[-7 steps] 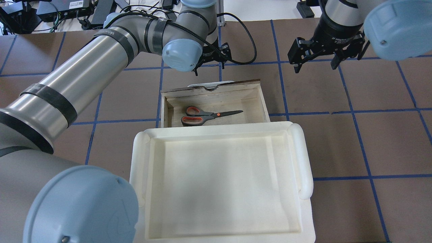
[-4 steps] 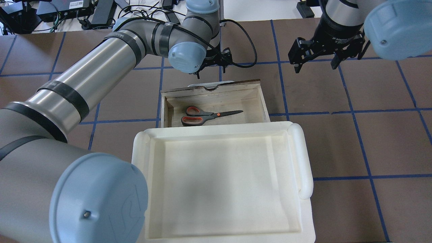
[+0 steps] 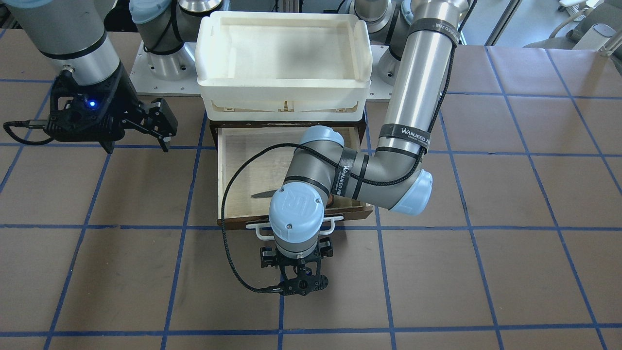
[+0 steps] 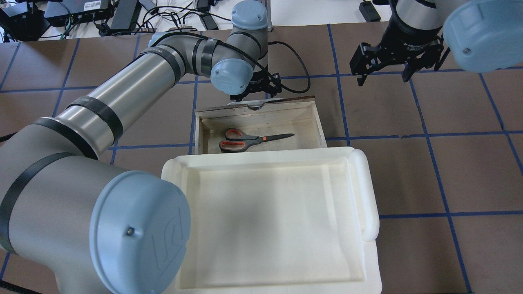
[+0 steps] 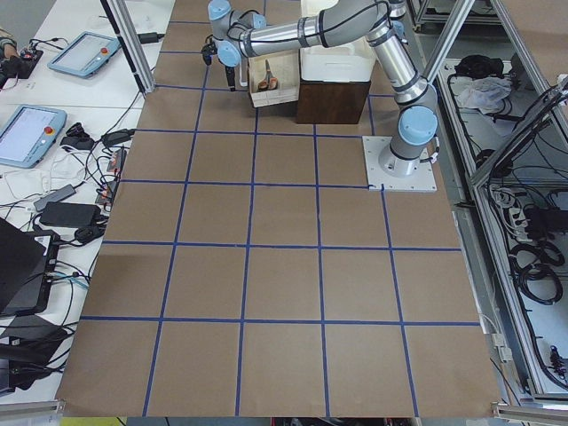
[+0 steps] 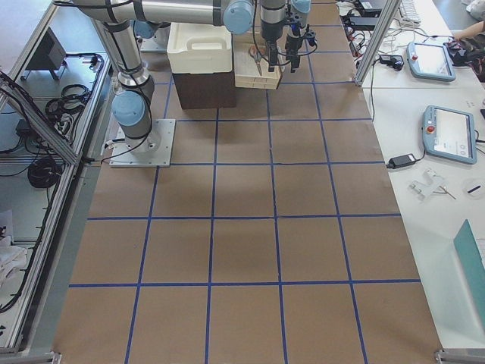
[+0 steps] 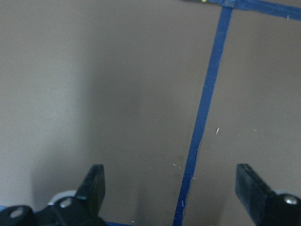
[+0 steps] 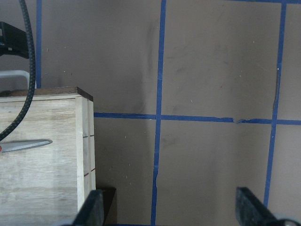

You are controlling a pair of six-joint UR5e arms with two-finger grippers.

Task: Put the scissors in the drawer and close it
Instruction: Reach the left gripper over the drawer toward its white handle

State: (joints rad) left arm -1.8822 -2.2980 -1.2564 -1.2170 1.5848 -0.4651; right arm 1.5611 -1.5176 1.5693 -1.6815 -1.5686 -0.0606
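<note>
The left arm [image 4: 122, 87] stretches forward, elbow bent — its left gripper [image 7: 171, 179] points downward, fingers spread wide. The right gripper [image 8: 169, 202] hangs apart — equally spread.

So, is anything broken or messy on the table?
Nothing stands out. The scissors lie flat inside the open wooden drawer, which sticks out straight from under the white tray. Nothing looks spilled or broken.

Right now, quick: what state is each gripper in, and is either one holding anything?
Left gripper: open, jaws wide apart, holding nothing.
Right gripper: open, jaws wide apart, holding nothing.
</note>
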